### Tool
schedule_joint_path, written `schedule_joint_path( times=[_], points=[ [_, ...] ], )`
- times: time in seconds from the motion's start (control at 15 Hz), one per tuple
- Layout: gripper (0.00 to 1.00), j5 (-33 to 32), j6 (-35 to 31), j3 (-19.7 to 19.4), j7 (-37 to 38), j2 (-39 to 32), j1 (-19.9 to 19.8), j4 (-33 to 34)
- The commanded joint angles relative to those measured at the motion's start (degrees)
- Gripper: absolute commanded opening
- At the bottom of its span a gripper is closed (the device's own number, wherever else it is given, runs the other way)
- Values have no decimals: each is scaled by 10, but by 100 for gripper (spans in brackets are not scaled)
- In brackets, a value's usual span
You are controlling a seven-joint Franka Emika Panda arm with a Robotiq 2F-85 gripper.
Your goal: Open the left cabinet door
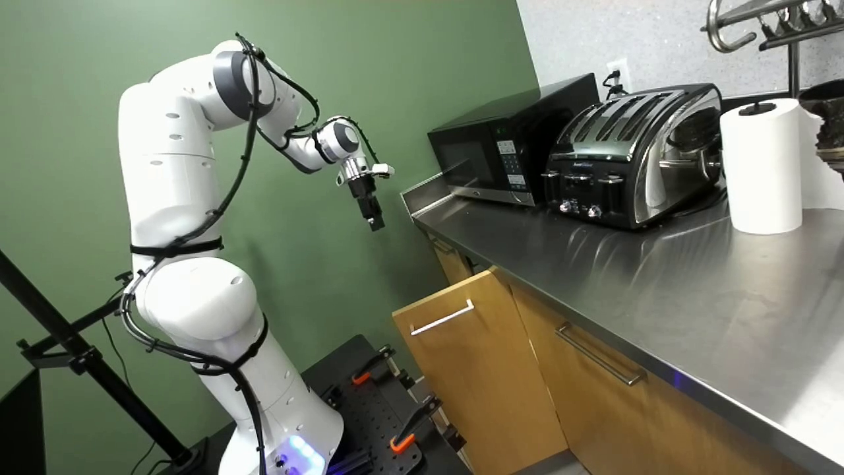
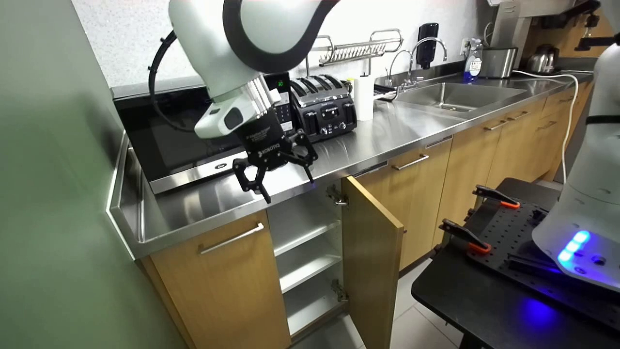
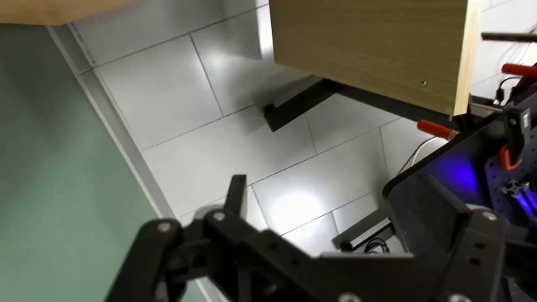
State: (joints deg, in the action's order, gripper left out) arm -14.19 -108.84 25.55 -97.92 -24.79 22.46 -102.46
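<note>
The left cabinet door is the leftmost light-brown wooden front in an exterior view. It looks closed, with a slim silver bar handle near its top. A part of it shows in an exterior view, beyond the open neighbouring door. A wooden strip at the wrist view's top left looks like part of it. My gripper is open and empty in both exterior views, in the air and apart from the doors. Its spread fingers show in the wrist view.
The neighbouring door stands swung out, showing white shelves. A black bench with clamps stands in front. A microwave and toaster stand on the steel counter. A green wall bounds the left.
</note>
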Motion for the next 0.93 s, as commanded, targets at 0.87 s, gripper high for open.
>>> schedule_joint_path(
  times=[0.87],
  points=[
    [100, -181, 173, -27, -64, -160, 148, 135]
  ],
)
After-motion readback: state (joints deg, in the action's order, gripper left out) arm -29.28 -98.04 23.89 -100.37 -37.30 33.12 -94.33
